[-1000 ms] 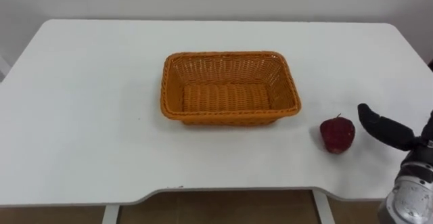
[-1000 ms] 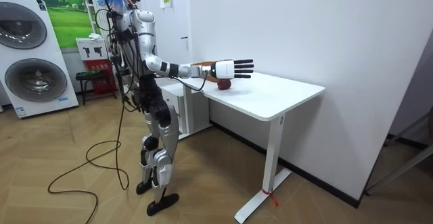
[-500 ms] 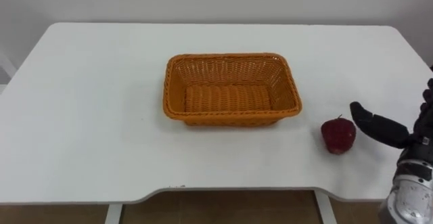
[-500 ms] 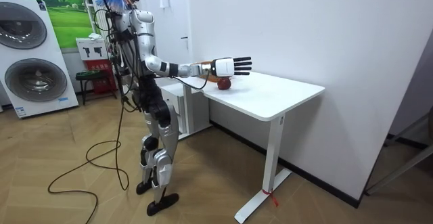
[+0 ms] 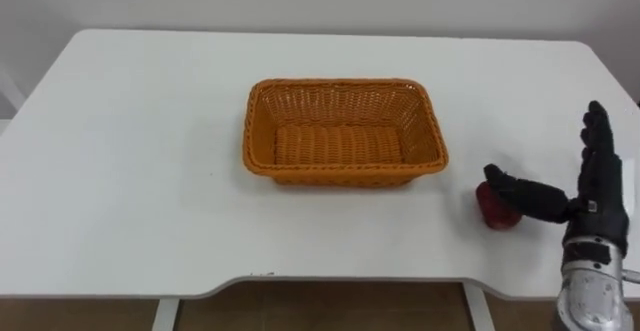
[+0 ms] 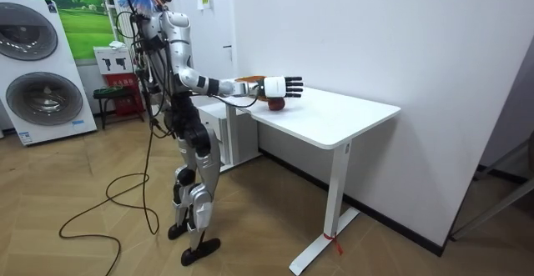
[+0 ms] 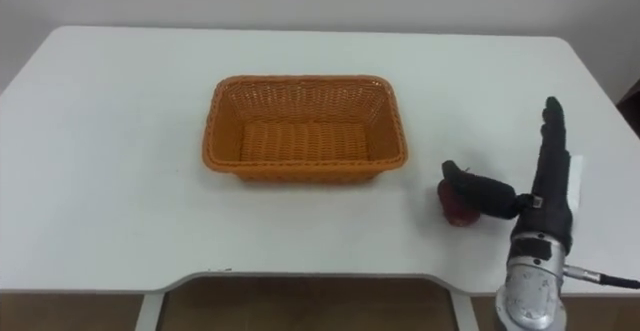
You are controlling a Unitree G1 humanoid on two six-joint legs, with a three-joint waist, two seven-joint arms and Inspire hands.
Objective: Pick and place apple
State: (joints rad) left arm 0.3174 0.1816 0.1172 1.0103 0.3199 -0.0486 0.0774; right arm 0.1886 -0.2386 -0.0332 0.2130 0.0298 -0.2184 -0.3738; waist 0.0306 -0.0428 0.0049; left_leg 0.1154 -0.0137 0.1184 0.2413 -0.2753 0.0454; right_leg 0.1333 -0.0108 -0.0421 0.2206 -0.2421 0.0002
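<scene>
A dark red apple (image 5: 496,217) sits on the white table (image 5: 130,171), to the right of an orange wicker basket (image 5: 345,84) that has nothing in it. My right hand (image 5: 598,186) comes in from the lower right and stands on edge just right of the apple. Its fingers (image 7: 551,151) are straight and point away from me. The thumb (image 5: 525,193) reaches left across the apple's top and near side and covers part of it. In the room view the right hand (image 6: 279,85) hovers over the apple (image 6: 276,104) at the table's near end.
The basket stands at the table's middle, about a hand's width left of the apple. The table's front edge (image 5: 330,289) runs close below the apple. In the room view I stand at the table's long front side, with washing machines (image 6: 42,59) behind me.
My right hand has moved left to the apple. Its thumb, which was apart from the fruit, now lies across it, and the straight fingers have come into the eye view.
</scene>
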